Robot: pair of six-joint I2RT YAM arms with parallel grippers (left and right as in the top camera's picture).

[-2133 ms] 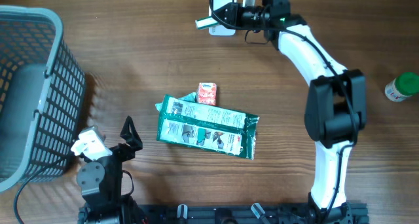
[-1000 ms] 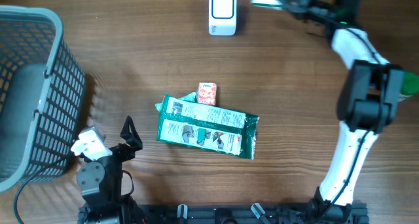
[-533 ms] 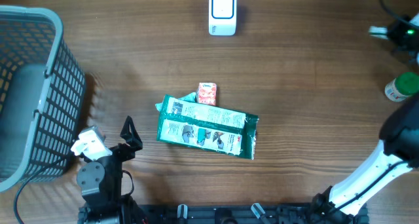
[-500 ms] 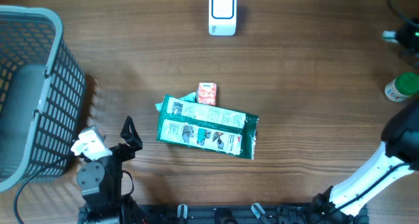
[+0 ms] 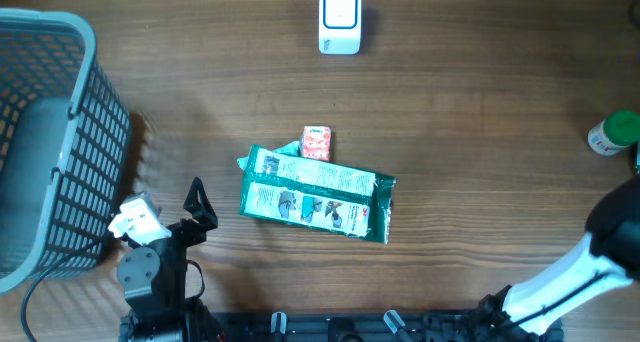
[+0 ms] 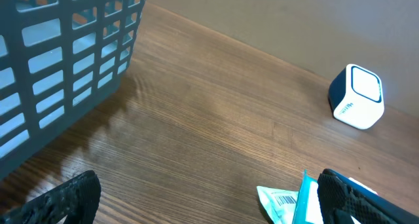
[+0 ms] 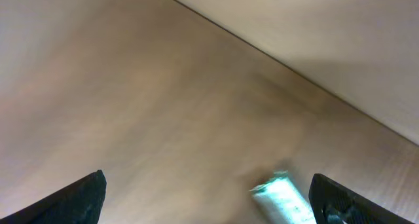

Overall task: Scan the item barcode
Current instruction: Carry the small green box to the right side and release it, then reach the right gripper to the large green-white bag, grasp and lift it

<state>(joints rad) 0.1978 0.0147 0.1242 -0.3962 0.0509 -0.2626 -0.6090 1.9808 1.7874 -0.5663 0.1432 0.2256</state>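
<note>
The left tool (image 6: 203, 203) sits at 7 o'clock, fingers spread wide and empty. The green packet (image 5: 315, 197) lies flat mid-tabletop (image 5: 480, 102), with a small red box (image 5: 316, 142) at its far edge. The white scanner (image 5: 339, 20) stands at 12 o'clock. The right tool (image 7: 209, 201) is out of the overhead view; its blurred wrist view shows it wide open and empty.

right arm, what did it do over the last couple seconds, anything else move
The right arm swung from over the scanner off to the right edge; its end effector has left the overhead view and opened, empty. The scanner, green packet, small red box, basket, bottle and left arm stayed put.
</note>
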